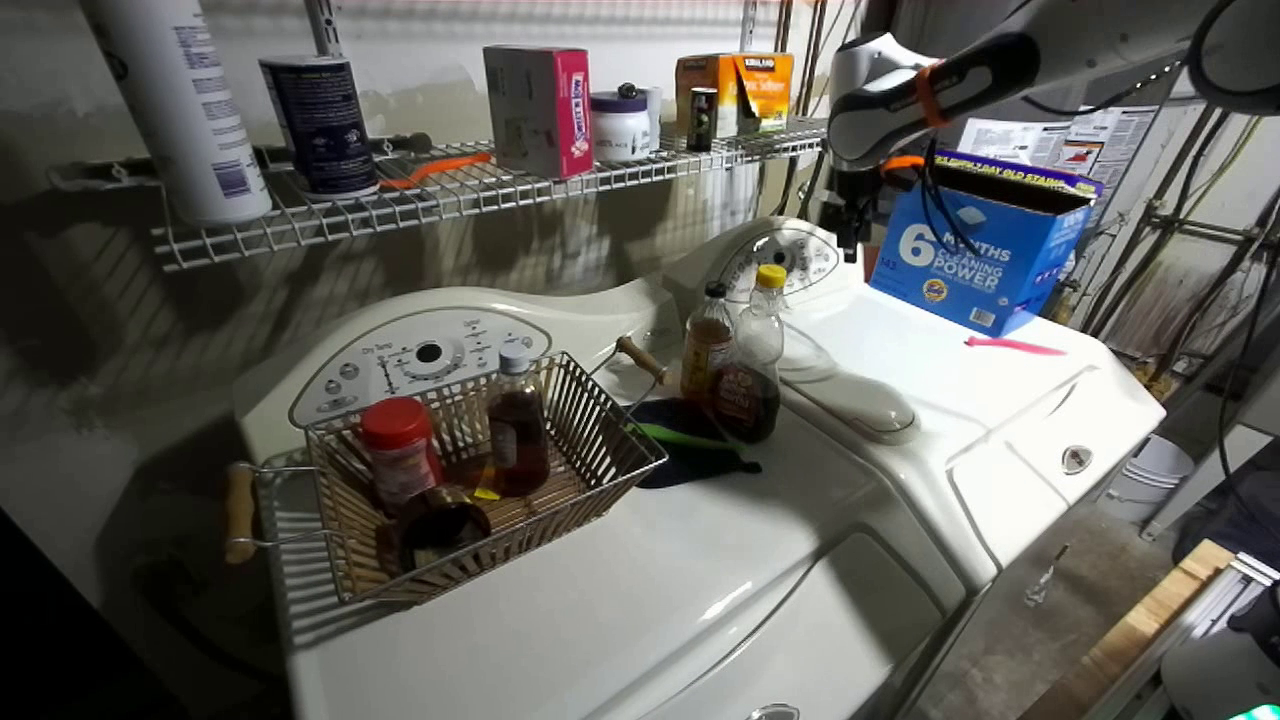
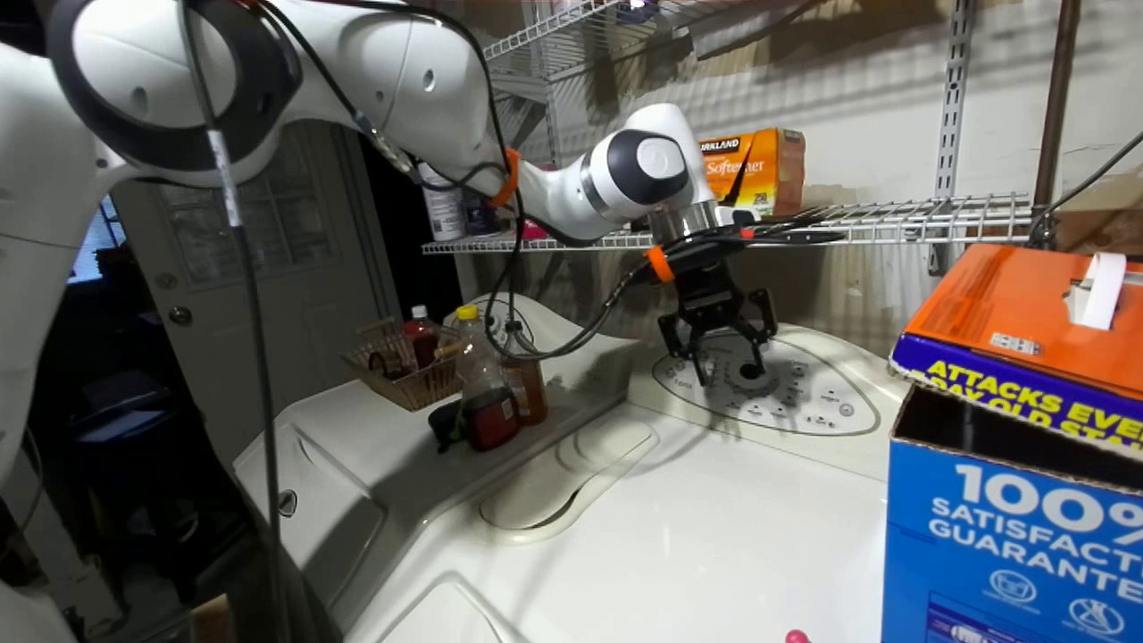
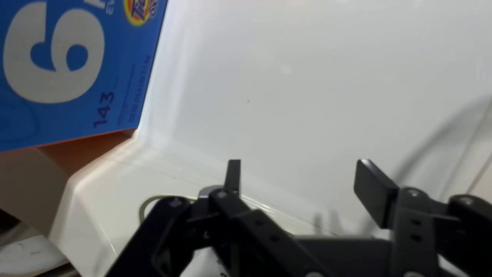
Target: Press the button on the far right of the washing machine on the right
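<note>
In an exterior view, the white washing machine (image 2: 696, 527) lies mostly at six o'clock from the gripper (image 2: 730, 371); in the wrist view, the two fingers (image 3: 373, 194) stand wide apart, holding nothing. I judge it is the retreat step after the press (no finger seems to reach the far-right button (image 2: 846, 409), toward four o'clock). Next, the open hand should probably lift and move away from the control panel.

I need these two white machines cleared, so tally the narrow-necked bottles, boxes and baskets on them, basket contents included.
Bottles: 3 (white-capped bottle, yellow-capped bottle, black-capped bottle)
Boxes: 1 (blue box)
Baskets: 1 (slatted basket)
Total: 5
</note>
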Robot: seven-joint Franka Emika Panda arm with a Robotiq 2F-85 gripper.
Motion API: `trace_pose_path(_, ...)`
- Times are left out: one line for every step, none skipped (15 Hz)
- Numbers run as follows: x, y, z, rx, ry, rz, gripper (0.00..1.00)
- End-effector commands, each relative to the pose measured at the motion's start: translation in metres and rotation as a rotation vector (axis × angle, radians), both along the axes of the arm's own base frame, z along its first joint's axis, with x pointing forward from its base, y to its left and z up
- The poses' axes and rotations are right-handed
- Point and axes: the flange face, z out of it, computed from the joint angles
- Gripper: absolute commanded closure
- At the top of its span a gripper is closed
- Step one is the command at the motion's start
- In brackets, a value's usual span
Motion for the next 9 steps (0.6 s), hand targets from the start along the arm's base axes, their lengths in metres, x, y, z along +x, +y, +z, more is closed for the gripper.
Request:
trace_pose_path(-0.053,0.001,0.055,0.161,-0.029,-0.101,0.00)
trace_pose_path(-0.064,0.001,0.070,0.194,-0.052,-0.136,0.00)
trace_pose_path(-0.077,0.002,0.083,0.224,-0.093,-0.164,0.00)
trace_pose_path(-0.089,0.001,0.095,0.258,-0.122,-0.191,0.00)
trace_pose_path(-0.102,0.002,0.107,0.285,-0.163,-0.211,0.00)
trace_pose_path(-0.113,0.003,0.118,0.316,-0.202,-0.218,0.00)
trace_pose_path(-0.124,0.005,0.129,0.344,-0.246,-0.221,0.00)
trace_pose_path(-0.133,0.007,0.138,0.353,-0.305,-0.213,0.00)
trace_pose_path(-0.141,0.010,0.147,0.327,-0.361,-0.154,0.00)
